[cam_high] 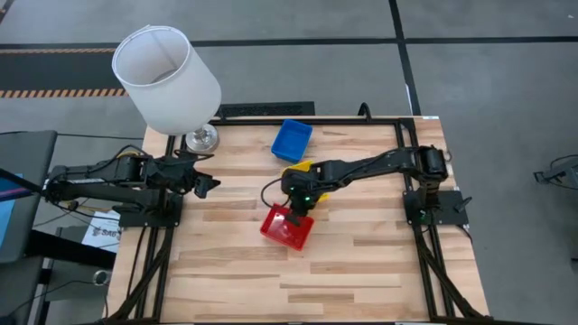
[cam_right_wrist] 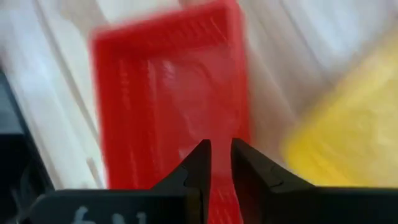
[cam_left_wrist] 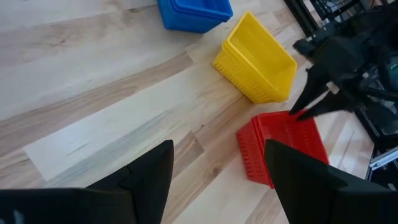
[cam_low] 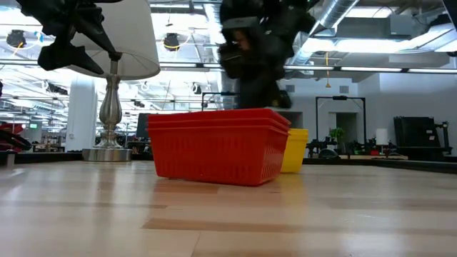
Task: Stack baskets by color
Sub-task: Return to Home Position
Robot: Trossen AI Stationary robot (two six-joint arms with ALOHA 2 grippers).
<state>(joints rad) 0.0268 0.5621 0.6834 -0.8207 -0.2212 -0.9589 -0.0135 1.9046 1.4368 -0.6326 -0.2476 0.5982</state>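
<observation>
A stack of nested red baskets (cam_high: 287,227) stands at the table's middle, seen from the side in the low view (cam_low: 218,146). Just beyond it lie nested yellow baskets (cam_left_wrist: 258,62), standing upright. A blue basket stack (cam_high: 292,139) sits near the far edge. My right gripper (cam_right_wrist: 221,149) points steeply down over the red stack's far long rim, fingers a little apart with the rim between them. My left gripper (cam_left_wrist: 217,168) hangs open above the table's left side, far from the baskets. My right gripper comes from above, slanting from the table's right, with one finger (cam_right_wrist: 200,163) inside and one outside the red stack's far rim (cam_right_wrist: 219,190). Whether the fingers touch the rim, I cannot tell. The red stack rests flat on the table.
A lamp with a white shade (cam_high: 167,81) stands on its metal base at the far left corner, next to my left arm. Bare wood lies along the table's near half (cam_high: 361,280) and between my left gripper and the baskets.
</observation>
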